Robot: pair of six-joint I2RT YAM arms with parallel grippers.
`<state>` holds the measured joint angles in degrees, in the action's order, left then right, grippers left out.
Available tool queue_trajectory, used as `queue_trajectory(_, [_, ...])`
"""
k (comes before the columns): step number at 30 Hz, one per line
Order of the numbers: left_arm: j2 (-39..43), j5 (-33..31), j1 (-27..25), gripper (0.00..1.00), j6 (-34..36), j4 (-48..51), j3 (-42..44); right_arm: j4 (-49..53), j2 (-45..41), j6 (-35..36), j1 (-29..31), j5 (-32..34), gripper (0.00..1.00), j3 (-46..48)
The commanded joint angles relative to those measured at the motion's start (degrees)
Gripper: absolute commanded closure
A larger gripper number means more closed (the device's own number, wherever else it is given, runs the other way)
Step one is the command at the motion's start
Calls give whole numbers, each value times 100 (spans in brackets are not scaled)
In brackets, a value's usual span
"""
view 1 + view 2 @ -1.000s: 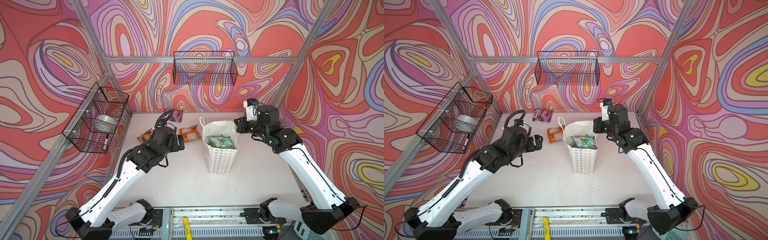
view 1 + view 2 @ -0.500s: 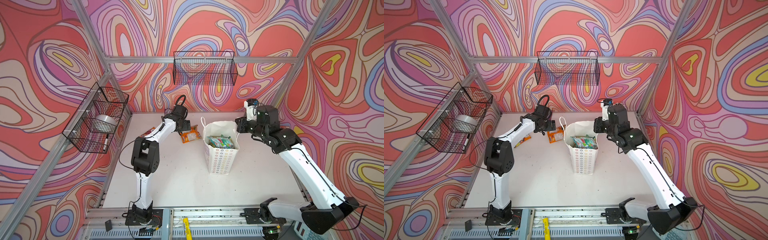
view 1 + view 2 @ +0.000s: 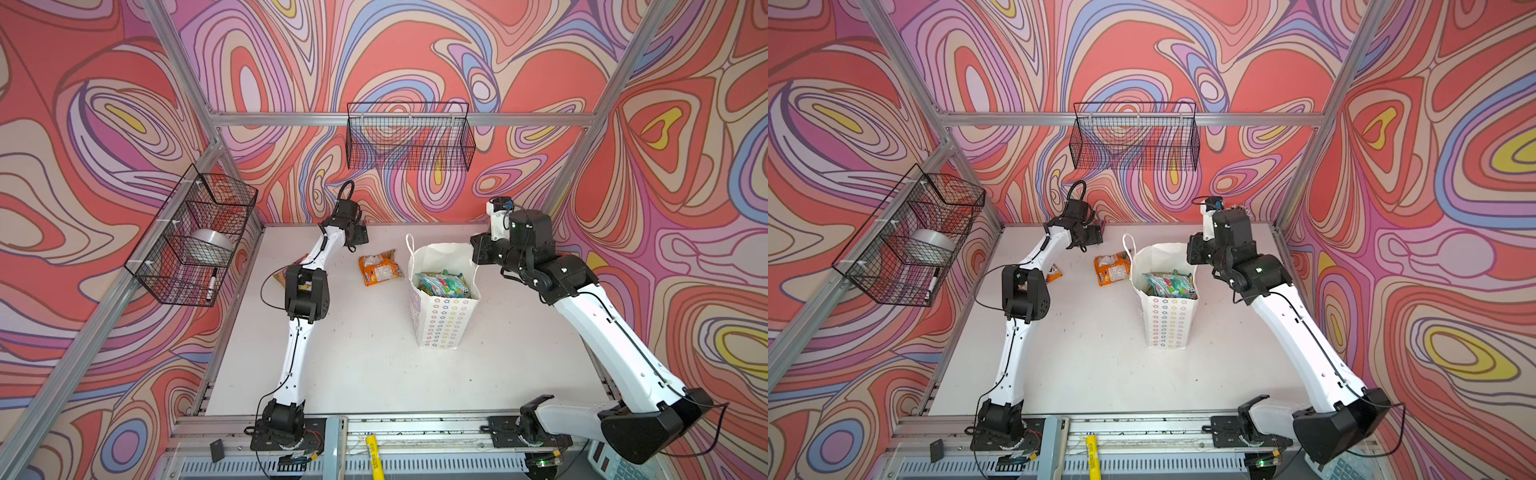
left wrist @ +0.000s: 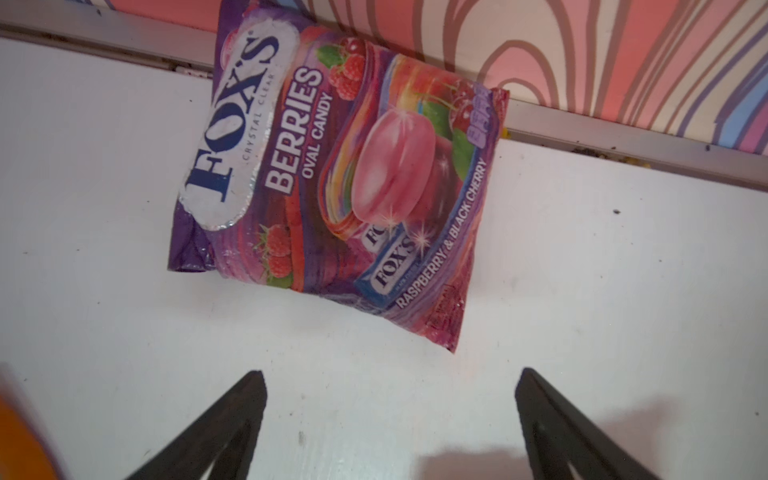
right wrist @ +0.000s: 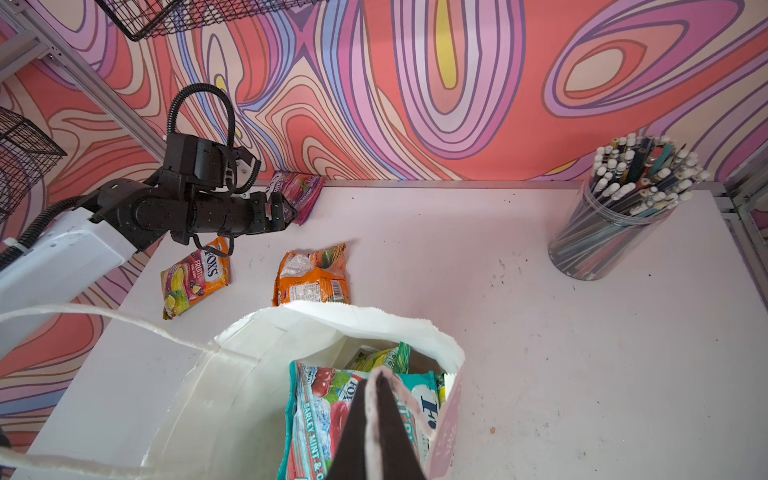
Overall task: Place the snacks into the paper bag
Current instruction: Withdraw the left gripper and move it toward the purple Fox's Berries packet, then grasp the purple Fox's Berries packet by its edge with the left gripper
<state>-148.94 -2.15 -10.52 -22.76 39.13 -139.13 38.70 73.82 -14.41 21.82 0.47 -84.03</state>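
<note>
- The paper bag (image 3: 440, 320) is standing upright near the middle of the table (image 3: 365, 365). It is white, with rows of pastel stars on its side, and its mouth is gaping open.
- Inside it, a teal packet (image 5: 316, 415) lettered "BARLEY MINT" is lying on top, and a green packet (image 5: 384, 357) is peeking out behind it.
- Three snacks are lying on the table outside the bag. An orange packet (image 3: 379, 269) is just beside the bag's left wall, and a yellow-red FOX'S packet (image 5: 194, 277) is further left. A purple FOX'S berries packet (image 4: 332, 187) is at the back, its far edge overlapping the metal strip (image 4: 623, 129) at the foot of the back wall (image 4: 582, 41).
- The left gripper (image 4: 390, 374) is hovering with its fingers spread wide. Nothing is between them, and the tips are lying just short of the purple packet.
- The right gripper (image 5: 376, 376) is pressing its fingers together on the far right corner of the bag's rim, and a pale strip of paper is showing along them.
- In both top views the left wrist is covering the purple packet, and the left elbow is hiding most of the yellow-red one. How many packets are lying deeper in the bag I cannot tell.
- A clear cup of pencils (image 5: 619, 216) is standing in the back right corner, showing only in the right wrist view.
- A broad stretch of white table is lying between the bag and the front rail (image 3: 415, 424). The purple packet is leaving no gap to the wall behind it.
</note>
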Motion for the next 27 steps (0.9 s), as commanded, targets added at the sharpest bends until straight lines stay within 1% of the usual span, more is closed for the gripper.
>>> queue_trajectory(1, [-228, 662, 209, 8, -448, -260, -142, -132, 72, 59, 13, 64, 100, 14])
queue_trajectory(4, [-192, 1030, 374, 9, -866, -634, 100, -126, 118, 62, 9, 47, 100, 36])
queue_trajectory(6, [33, 1217, 460, 8, -1113, -1192, 643, -117, 157, 62, 13, 41, 100, 44])
queue_trajectory(8, [372, 1439, 586, 8, -1442, -1969, 1419, -119, 180, 62, 17, 40, 100, 53])
queue_trajectory(10, [681, 1472, 701, 8, -1834, -2455, 2051, -117, 195, 62, 15, 40, 100, 53])
queue_trajectory(12, [867, 1505, 798, 8, -2152, -2823, 2433, -130, 203, 53, 14, 17, 100, 53])
queue_trajectory(13, [878, 1555, 836, 8, -2289, -2882, 2486, -134, 212, 53, 19, -9, 100, 45])
queue_trajectory(16, [640, 1848, 915, 9, -2648, -2767, 2184, -151, 237, 40, 19, -57, 100, 45])
queue_trajectory(20, [241, 1956, 973, 17, -3229, -2645, 1780, -117, 261, 27, 14, -96, 100, 10])
queue_trajectory(23, [-60, 1925, 973, 20, -3409, -2449, 1404, -88, 248, 26, 16, -109, 100, 0])
queue_trajectory(27, [-436, 1989, 973, 25, -3634, -2453, 1070, -69, 228, 27, 16, -100, 100, -34])
